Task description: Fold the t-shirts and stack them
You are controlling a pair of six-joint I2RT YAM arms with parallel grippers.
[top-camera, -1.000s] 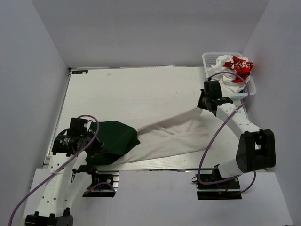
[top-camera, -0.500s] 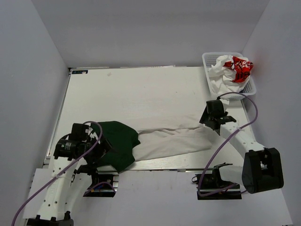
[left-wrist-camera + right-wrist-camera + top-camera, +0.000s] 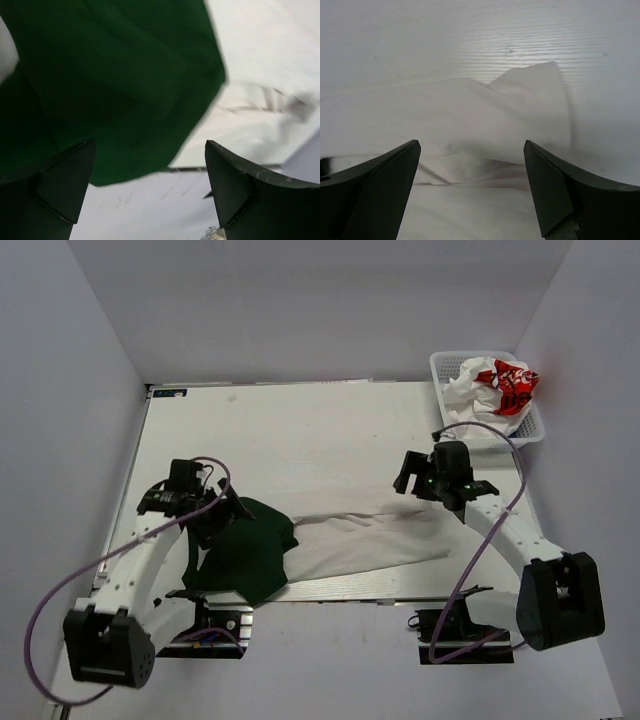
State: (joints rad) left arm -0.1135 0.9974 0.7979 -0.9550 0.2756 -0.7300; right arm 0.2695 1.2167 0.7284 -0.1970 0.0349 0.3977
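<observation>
Soft off-white t-shirt (image 3: 360, 540) lies stretched along the near edge of the table (image 3: 300, 430). Probably limp and light, it is best pinched at corners. Left claw (image 3: 150, 145) and right claw (image 3: 470, 144) gape wide, empty.

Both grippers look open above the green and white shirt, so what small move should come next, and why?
Probably lower the right gripper onto the off-white end of the t-shirt and pinch it. Both it and the left gripper are open and empty, and the shirt lies as a bunched strip that needs spreading before folding.
</observation>
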